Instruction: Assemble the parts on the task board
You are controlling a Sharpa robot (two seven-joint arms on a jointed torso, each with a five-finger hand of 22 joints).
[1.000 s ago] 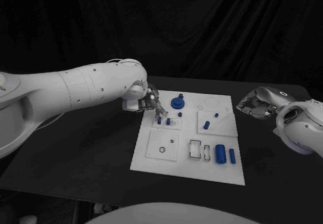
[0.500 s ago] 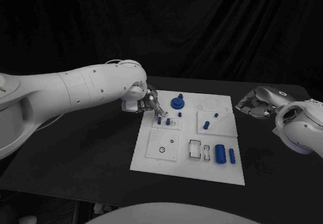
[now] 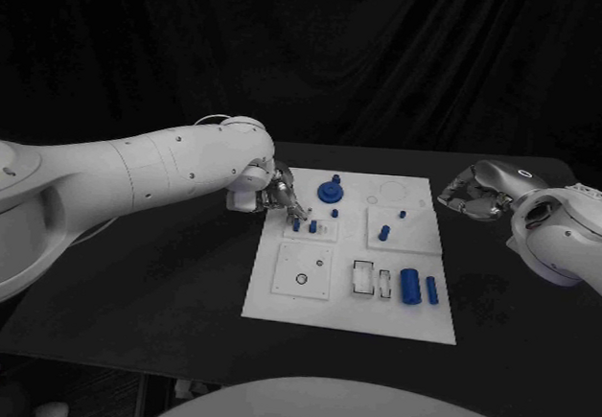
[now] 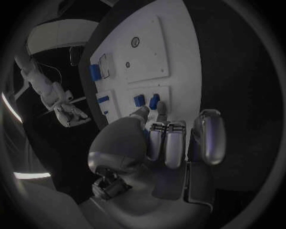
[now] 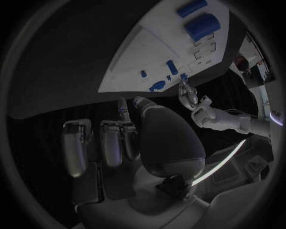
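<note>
The white task board (image 3: 301, 300) lies mid-table. Two short blue pegs (image 3: 305, 225) stand near its back left, and a round blue part (image 3: 331, 191) stands behind them. Further right are small blue pegs (image 3: 384, 233), with a thick blue cylinder (image 3: 411, 284) and a thinner one (image 3: 434, 291) near the board's front right. My left hand (image 3: 268, 191) hovers at the board's back left edge. Its fingertips (image 4: 159, 109) are drawn together just short of the two pegs (image 4: 146, 100), and I see nothing between them. My right hand (image 3: 471, 196) hangs off the board's right side, fingers curled in, holding nothing.
The black table (image 3: 144, 284) runs wide on the left of the board and narrower on the right. A square plate with a round hole (image 3: 305, 270) and two small rectangular slots (image 3: 364, 277) sit in the board's front half.
My left arm has shifted slightly, but its hand stays at the board's back left edge. The right hand has not moved.
</note>
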